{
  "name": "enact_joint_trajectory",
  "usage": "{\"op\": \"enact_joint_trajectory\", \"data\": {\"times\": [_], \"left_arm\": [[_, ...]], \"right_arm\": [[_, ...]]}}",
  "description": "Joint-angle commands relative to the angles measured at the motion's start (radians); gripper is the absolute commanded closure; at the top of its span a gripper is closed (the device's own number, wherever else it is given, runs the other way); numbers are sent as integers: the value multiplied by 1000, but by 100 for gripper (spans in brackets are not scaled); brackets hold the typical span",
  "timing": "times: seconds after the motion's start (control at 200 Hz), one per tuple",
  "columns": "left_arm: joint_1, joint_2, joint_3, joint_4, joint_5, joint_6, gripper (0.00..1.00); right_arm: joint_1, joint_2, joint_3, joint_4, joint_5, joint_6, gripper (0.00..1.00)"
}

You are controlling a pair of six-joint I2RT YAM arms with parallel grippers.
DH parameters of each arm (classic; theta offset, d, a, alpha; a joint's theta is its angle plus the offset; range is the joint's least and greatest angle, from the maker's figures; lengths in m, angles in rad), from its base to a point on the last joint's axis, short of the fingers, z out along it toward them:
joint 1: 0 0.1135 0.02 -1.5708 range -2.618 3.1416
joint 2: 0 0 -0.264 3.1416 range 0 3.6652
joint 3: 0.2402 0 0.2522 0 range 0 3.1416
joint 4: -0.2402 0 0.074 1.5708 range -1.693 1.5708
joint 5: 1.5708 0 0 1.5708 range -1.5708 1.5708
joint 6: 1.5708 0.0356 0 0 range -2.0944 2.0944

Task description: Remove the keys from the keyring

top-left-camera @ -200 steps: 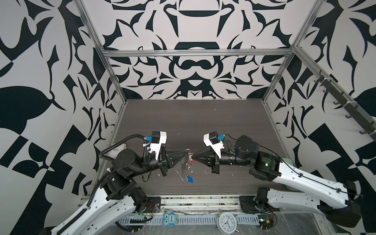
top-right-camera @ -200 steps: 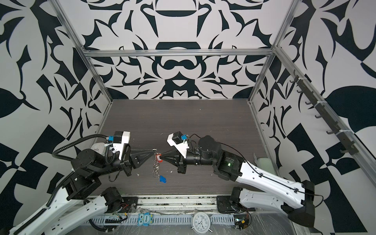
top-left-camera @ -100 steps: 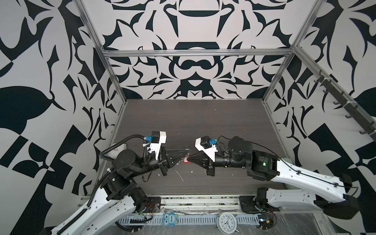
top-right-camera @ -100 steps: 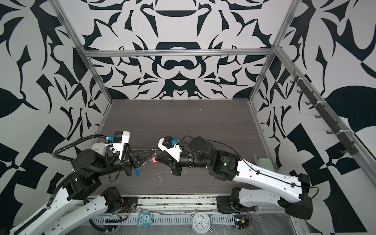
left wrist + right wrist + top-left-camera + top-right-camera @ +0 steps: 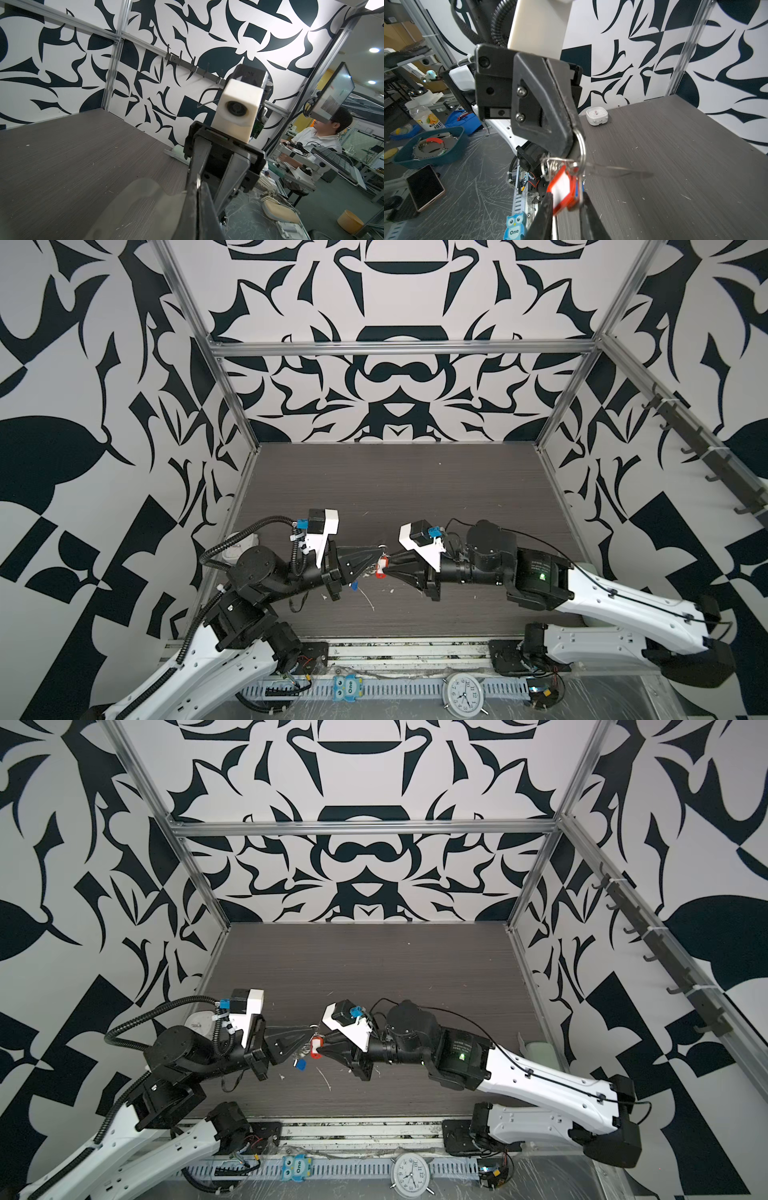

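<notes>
While left end effector (image 5: 571, 150) stays clamped on keyring (image 5: 582, 145), right end effector (image 5: 566, 196) loosens around red tag (image 5: 560, 187); grip unclear.

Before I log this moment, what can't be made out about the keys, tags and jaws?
Key: blurred in the right wrist view; a second key cannot be found.
Blue tag: too small in both top views; the red tag covers most of it in the right wrist view.
Right gripper: jaws flank the red tag; contact is unclear.
Left wrist view: the left gripper blocks keys and tags.
</notes>
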Motion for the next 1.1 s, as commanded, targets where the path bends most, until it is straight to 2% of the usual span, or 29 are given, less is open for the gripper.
{"op": "enact_joint_trajectory", "data": {"times": [0.0, 0.1, 0.225, 0.455, 0.62, 0.885, 1.095], "left_arm": [[-2, -15, 3, 31, 6, 18, 100], [-2, -13, 2, 23, 0, 25, 100], [-2, -15, -5, 30, 8, 25, 100], [-2, -24, -8, 36, 22, 27, 100], [-2, -23, -15, 52, 47, 19, 100], [-2, -17, -17, 74, 73, 13, 100], [-2, -12, -21, 84, 83, 13, 100]], "right_arm": [[6, -46, -10, 35, -10, 5, 63], [6, -72, -30, 55, -29, 8, 56], [6, -120, -77, 137, -27, 29, 53], [6, -168, -138, 324, 43, 76, 53], [7, -142, -155, 423, 52, 119, 53], [7, -90, -128, 446, 31, 145, 54], [6, -92, -139, 446, 55, 148, 59]]}}
